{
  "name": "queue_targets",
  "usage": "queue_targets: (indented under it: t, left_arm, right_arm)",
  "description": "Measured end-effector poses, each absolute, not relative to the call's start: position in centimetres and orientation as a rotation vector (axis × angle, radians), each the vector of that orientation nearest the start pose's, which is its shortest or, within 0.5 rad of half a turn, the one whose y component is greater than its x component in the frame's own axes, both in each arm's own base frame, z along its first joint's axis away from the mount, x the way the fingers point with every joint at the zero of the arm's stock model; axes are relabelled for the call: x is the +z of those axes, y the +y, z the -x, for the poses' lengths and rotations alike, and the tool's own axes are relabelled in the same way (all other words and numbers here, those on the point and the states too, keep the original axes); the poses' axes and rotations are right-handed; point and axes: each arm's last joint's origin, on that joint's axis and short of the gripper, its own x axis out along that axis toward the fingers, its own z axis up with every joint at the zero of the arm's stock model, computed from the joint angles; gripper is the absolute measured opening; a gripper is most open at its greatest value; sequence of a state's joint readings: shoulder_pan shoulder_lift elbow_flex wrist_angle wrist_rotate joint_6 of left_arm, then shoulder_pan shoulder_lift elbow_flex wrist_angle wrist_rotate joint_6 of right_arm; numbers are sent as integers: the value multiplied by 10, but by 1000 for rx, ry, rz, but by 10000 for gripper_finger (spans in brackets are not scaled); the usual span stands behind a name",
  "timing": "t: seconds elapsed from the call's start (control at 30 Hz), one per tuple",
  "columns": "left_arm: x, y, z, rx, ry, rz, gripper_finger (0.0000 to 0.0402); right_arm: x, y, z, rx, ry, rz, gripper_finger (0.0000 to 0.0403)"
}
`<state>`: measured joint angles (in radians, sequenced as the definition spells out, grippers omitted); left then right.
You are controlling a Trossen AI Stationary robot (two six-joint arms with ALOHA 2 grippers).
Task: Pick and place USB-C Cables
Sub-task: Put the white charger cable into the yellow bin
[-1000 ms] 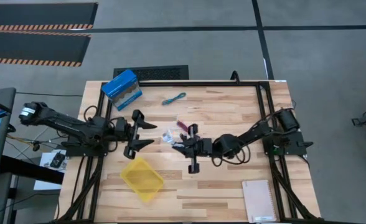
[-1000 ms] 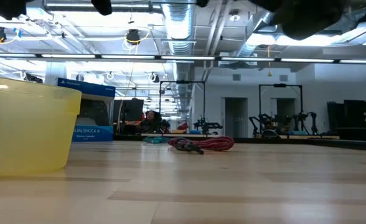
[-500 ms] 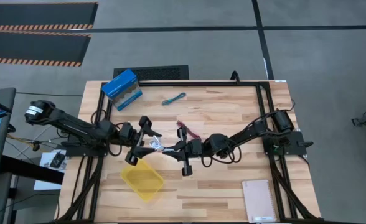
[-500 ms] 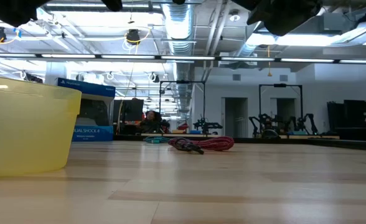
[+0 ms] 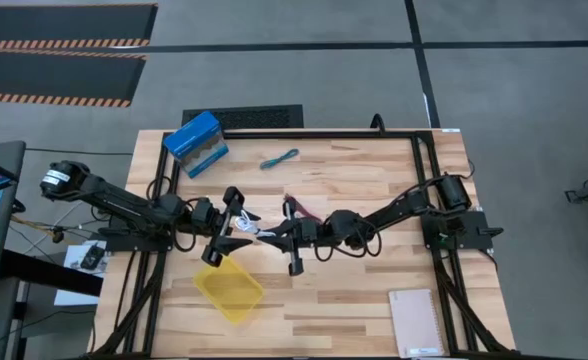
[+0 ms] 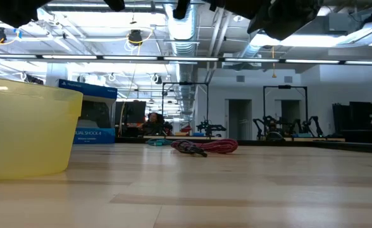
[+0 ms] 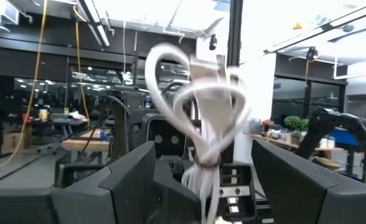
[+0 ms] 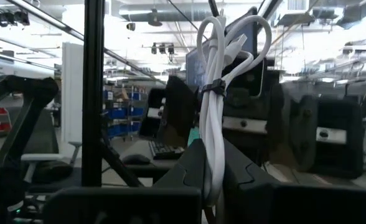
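Note:
The white USB-C cable bundle (image 5: 258,230) is in the air between my two grippers, above the table's middle. My right gripper (image 5: 275,233) is shut on it. My left gripper (image 5: 244,227) is open, with its fingers (image 7: 124,180) standing on either side of the white bundle (image 7: 201,118); I cannot tell whether they touch it. The dark red cable (image 5: 302,210) lies on the table beside the right arm, also seen in the low view (image 6: 206,147). The teal cable (image 5: 279,158) lies near the far edge. The black cable is out of view. My right gripper pinches the white bundle between its two fingers (image 8: 192,171) by one end (image 8: 213,158). The fingers come level, from the table's right. The bundle sticks out past the fingertips toward the left gripper, its tied loops (image 8: 223,50) leading, lifted clear of the table.
A yellow tray (image 5: 229,287) sits on the table near the left gripper, toward the near edge, and fills the low view's left side (image 6: 24,130). A blue box (image 5: 195,137) stands at the far left corner. A notebook (image 5: 416,322) lies at the near right corner.
My right gripper has carried the white bundle a little toward the table's left. My left gripper has moved a little toward the near edge and turned, so its open fingers now stand around the bundle. The dark red and teal cables have stayed put.

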<state>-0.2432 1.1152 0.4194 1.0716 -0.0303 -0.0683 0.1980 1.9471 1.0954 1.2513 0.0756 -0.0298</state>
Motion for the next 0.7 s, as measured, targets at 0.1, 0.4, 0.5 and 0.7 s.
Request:
queue_targets:
  t: [0.1,0.4,0.5,0.7]
  left_arm:
    - [265,-51,-214,-192,-366,110,257]
    - [265,-50,-214,-149,-370,93,257]
    - [265,-49,-214,-115,-370,91,256]
    - [264,-49,-215,-98,-361,93,227]
  right_arm:
    - [242,76,-405,109,-400,-28,31]
    - [240,70,-407,101,-372,-55,33]
    - [240,69,-408,102,-370,-73,34]
    - [240,69,-408,102,-370,-74,32]
